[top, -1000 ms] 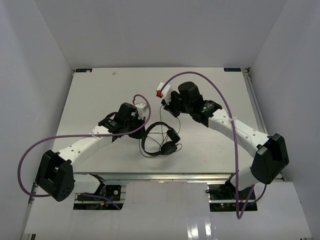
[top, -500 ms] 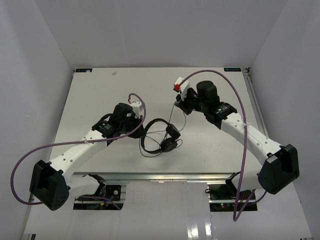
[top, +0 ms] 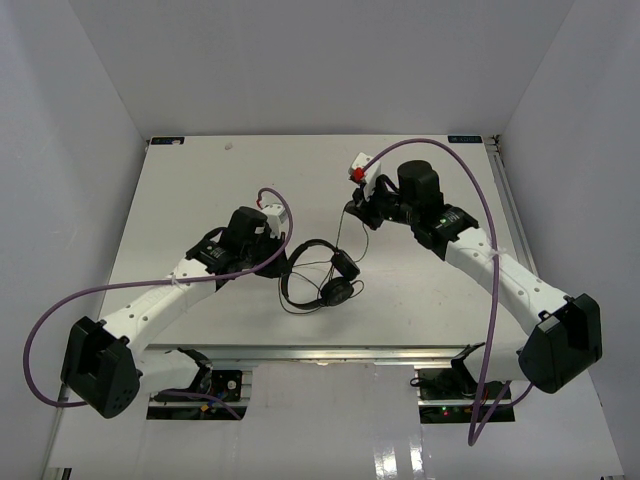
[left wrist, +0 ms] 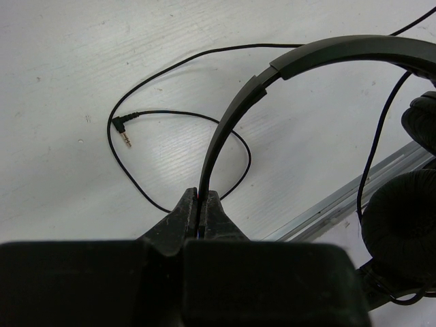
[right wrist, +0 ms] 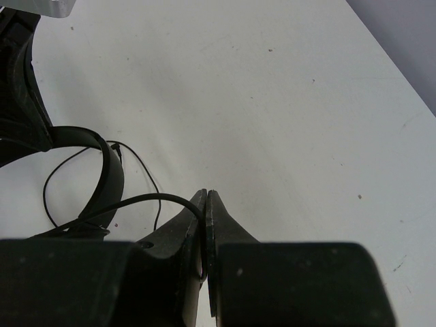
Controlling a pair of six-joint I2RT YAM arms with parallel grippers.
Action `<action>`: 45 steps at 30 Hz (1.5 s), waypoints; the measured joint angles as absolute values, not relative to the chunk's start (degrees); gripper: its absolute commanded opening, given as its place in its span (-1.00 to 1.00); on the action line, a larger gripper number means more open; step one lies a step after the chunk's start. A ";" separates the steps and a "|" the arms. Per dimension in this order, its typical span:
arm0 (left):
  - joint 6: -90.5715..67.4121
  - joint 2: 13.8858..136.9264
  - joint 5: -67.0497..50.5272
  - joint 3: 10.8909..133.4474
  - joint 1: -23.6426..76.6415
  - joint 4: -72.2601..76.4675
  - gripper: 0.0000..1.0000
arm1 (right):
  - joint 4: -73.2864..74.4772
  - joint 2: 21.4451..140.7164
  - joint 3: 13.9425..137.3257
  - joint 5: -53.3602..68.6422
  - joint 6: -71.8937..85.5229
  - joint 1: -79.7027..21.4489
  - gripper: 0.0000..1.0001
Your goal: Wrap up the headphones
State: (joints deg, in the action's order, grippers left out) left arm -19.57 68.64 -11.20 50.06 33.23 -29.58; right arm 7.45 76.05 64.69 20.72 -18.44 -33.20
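The headphones (top: 337, 291) are held up over mid-bench (top: 200, 180), light and easily dragged. The left tool (left wrist: 201, 197) is pinching the thin, springy headband (left wrist: 231, 116). The right tool (right wrist: 206, 195) is pinching the limp, slippery cord (right wrist: 157, 196), which probably needs gentle tension.

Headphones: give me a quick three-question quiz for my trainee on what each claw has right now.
1. True or false: the left claw is shut on the headband of the headphones.
2. The right claw pinches the: A headband, B cord, C earcup?
3. Fill in: the plug lies loose on the ____.
Key: 1 true; 2 B; 3 table.
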 measured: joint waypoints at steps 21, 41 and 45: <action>-21.10 65.71 -12.15 50.09 33.23 -29.70 -1.00 | 3.67 76.60 59.94 19.71 -16.64 -31.55 -0.85; -22.74 63.30 -16.37 54.98 33.26 -29.71 -1.00 | 0.71 82.92 59.02 35.64 -11.40 -29.74 -0.73; -23.42 62.50 -16.27 57.25 33.33 -30.01 -1.00 | -3.10 83.40 58.89 41.95 -7.78 -29.16 -0.66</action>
